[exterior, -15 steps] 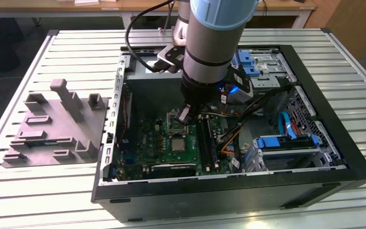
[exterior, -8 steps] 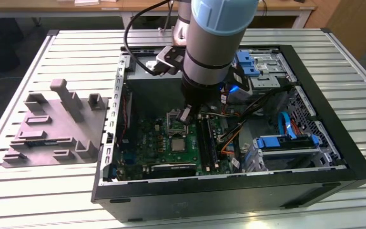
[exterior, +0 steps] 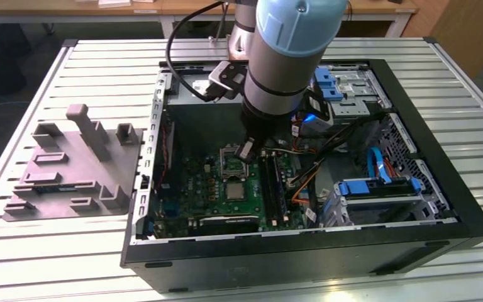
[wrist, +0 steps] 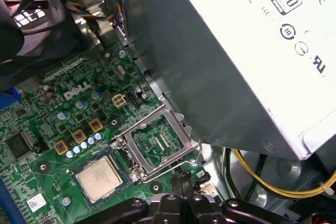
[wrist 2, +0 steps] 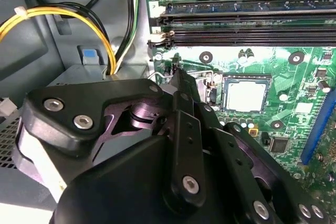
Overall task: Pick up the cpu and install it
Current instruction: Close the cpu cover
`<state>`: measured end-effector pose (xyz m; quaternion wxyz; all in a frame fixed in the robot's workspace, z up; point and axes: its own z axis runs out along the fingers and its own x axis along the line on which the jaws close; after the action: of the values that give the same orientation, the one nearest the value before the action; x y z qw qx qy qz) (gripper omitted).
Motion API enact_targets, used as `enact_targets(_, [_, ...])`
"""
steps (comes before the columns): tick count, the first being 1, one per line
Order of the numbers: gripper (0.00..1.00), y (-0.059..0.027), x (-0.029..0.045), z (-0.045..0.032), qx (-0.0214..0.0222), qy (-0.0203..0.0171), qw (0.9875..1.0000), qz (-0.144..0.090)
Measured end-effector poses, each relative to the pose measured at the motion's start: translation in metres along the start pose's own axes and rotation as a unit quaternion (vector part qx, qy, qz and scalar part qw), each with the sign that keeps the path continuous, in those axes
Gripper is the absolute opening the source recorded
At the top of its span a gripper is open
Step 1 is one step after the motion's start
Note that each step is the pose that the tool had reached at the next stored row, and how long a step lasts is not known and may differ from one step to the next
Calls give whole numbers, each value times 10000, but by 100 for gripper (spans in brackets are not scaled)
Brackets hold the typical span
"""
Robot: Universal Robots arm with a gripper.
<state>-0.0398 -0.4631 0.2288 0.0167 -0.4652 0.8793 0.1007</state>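
Observation:
The cpu (exterior: 236,190) lies flat in the motherboard's socket, its pale metal top facing up; both wrist views show it seated there (wrist 2: 245,96) (wrist: 100,178). Beside it the socket's metal load frame (wrist: 157,142) stands hinged open, with its wire lever (wrist: 198,153) swung out. My gripper (exterior: 246,152) hangs inside the computer case just above the open frame. Its fingertips are pressed together (wrist 2: 176,71) (wrist: 182,178) with nothing between them, close to the frame's edge and apart from the cpu.
The green motherboard (exterior: 224,201) lies inside the black case (exterior: 468,214). A grey moulded holder (exterior: 73,170) stands on the table at the exterior view's left. The power supply box (wrist: 236,51), yellow cables (wrist 2: 63,13) and memory slots (wrist 2: 247,22) crowd the socket.

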Motion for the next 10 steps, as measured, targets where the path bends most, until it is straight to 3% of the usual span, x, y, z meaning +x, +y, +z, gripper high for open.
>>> enact_targets(10, [11, -1, 0, 5, 0, -1, 10000, -1])
